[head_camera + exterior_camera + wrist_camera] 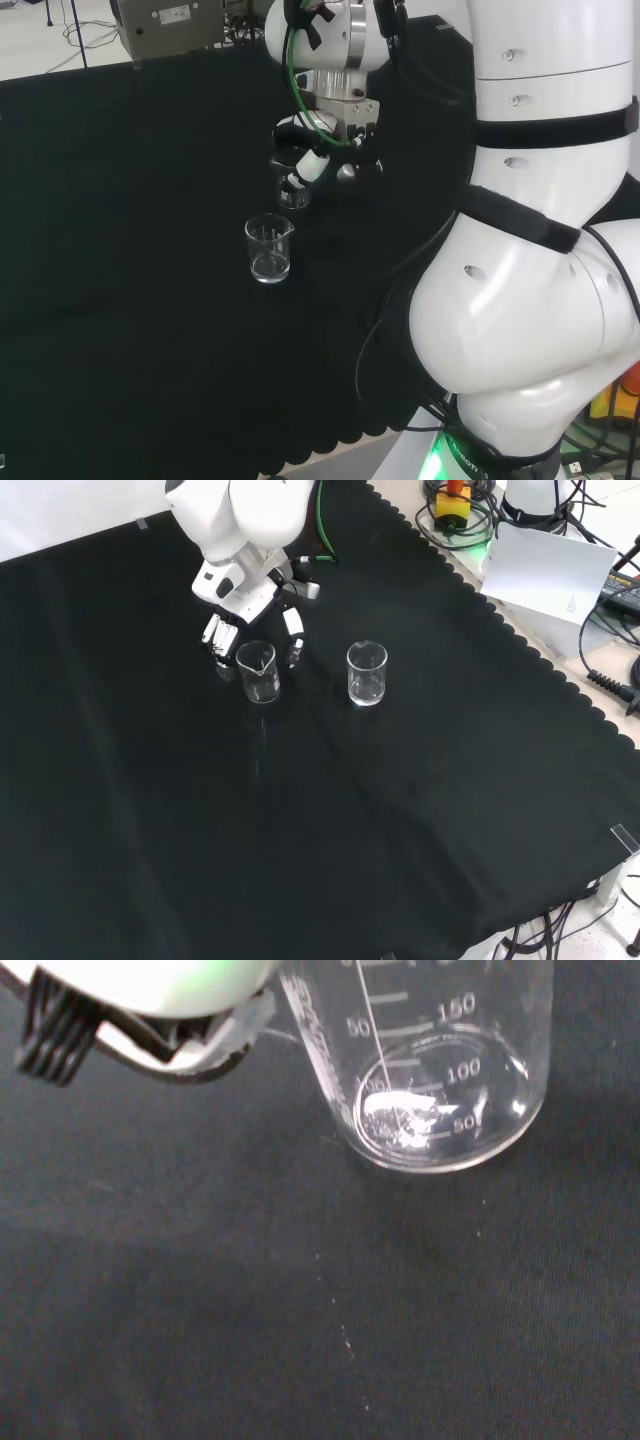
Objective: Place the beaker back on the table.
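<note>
- The black cloth (420, 840) covers most of the bench, and the white arm (540, 300) reaches over it from the right side of the head view.
- The hand (225, 630) hangs from the arm near the top of the front view. Its fingers (293, 640) come down on both sides of a clear glass beaker (258, 672). They are curled around it, so I judge that the hand is holding this beaker.
- The held beaker sits directly below the palm, between the fingers. It is upright, with its long axis vertical and its pouring lip toward the camera in the front view. In the wrist view its base (440, 1120) is seen over the cloth, and I cannot tell if it touches the cloth or is just above it.
- The coming move depends on this one relation: the beaker is under the hand and the cloth is under the beaker, so the way is straight down, and then the fingers must open.
- A second beaker (366, 673) stands free on the cloth, to the right of the held one in the front view and apart from it. In the head view it (269, 249) is nearer to the camera than the hand.
- On the held beaker, a white measuring scale is printed; the numbers 50, 100 and 150 can be read in the wrist view.
</note>
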Tool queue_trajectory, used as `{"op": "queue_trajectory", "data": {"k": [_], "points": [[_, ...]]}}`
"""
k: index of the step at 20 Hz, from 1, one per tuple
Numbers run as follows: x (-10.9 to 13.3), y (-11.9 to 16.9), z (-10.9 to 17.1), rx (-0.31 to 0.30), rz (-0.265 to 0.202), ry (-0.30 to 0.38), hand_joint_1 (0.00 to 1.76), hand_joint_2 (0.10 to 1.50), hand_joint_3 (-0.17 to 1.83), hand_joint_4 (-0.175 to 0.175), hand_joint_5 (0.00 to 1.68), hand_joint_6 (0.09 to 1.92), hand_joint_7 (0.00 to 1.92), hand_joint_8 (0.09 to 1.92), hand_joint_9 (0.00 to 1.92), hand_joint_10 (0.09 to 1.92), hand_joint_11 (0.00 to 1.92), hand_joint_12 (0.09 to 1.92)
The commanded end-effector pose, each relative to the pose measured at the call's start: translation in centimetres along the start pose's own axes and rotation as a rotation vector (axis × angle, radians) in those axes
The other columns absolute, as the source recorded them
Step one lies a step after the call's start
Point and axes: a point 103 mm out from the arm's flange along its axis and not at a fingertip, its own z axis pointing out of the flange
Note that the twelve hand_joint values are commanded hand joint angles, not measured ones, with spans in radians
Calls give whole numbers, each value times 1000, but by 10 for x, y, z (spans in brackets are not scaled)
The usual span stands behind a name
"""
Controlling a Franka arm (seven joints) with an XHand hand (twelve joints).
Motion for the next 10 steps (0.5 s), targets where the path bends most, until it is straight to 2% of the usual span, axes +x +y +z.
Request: {"op": "queue_trajectory", "data": {"k": [1, 4, 10], "points": [[7, -19, -32, -32, 9, -20, 862, 507, 574, -55, 361, 471, 312, 762, 434, 712, 199, 1450], [7, -39, -55, -88, 30, -5, 851, 515, 553, -56, 363, 427, 277, 763, 379, 745, 159, 1468], [16, -92, -92, -127, 74, -24, 826, 529, 539, -59, 365, 390, 272, 760, 373, 753, 138, 1482]]}}
